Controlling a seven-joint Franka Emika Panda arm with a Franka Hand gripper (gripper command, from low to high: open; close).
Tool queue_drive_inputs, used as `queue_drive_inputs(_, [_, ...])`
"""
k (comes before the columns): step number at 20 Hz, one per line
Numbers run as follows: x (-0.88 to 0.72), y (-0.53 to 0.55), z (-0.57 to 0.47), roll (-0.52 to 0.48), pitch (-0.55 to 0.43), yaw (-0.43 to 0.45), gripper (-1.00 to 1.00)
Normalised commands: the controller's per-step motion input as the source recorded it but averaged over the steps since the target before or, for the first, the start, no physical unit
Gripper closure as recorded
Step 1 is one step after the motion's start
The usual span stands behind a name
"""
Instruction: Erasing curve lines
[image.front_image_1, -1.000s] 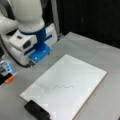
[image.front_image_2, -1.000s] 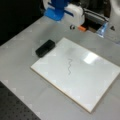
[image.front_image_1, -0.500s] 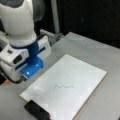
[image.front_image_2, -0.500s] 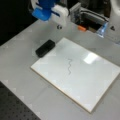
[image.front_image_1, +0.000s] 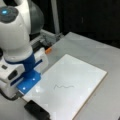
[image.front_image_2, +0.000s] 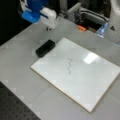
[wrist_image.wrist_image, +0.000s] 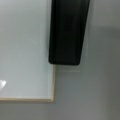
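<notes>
Eraser (image.front_image_2: 45, 48) lies just below my gripper (image.front_image_2: 49, 28), long axis along the whiteboard (image.front_image_2: 82, 82) edge. Curve lines (image.front_image_2: 69, 66) mid-board, unerased. Can't tell whether the claw is spread; nothing held.

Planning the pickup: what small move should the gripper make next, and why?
Probably lower toward the black eraser: it lies at the whiteboard's edge, in the wrist view's upper middle, the gripper hovers above it, and the squiggle is unerased.
</notes>
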Motion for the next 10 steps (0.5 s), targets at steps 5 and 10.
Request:
queue_drive_inputs(5, [0.31, -0.25, -0.02, 0.026, 0.153, 0.120, -1.00])
queue_drive_inputs(10, [0.16, -0.15, -0.04, 0.051, 0.109, 0.107, -1.00])
